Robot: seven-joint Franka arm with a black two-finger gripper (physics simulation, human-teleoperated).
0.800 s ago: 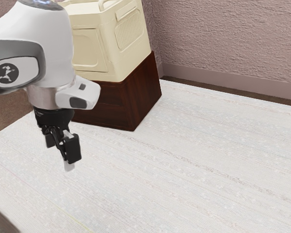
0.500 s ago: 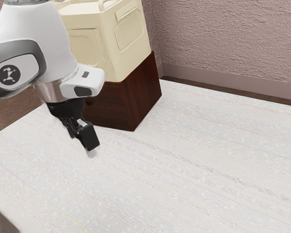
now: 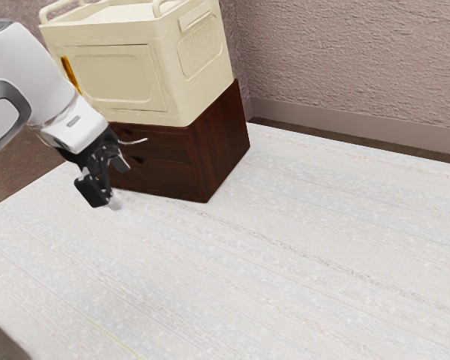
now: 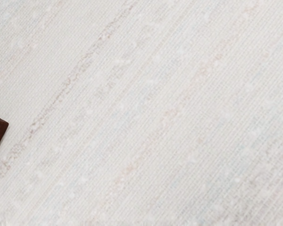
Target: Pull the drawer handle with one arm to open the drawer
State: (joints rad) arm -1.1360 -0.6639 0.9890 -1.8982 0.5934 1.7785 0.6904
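Gripper: black, its two fingers (image 3: pixel 94 192) spread wide, with nothing I can see between them; the gripper (image 3: pixel 118 181) hangs tilted over the table (image 3: pixel 285 247).
Arm: white and grey, reaching in from the exterior view's left (image 3: pixel 37 75).
Nearness: from where I stand, the gripper crosses the near part of the cabinet's (image 3: pixel 221 142) front; I cannot tell whether they touch.
Handles: two small dark ones, one above the other, on the cabinet's front, the upper (image 3: pixel 127 132) and the lower (image 3: pixel 139 160), just beside the gripper as I look.
Drawers (image 3: pixel 165 174): flush with the front, as far as they show.
Cabinet: dark reddish wood, upright on the table; the wrist view catches one corner of it.
Box (image 3: pixel 135 34): cream, sitting on the cabinet, with raised rails and an orange strip (image 3: pixel 69 73) on its front.
Wall (image 3: pixel 360 60): rough, pinkish, behind everything.
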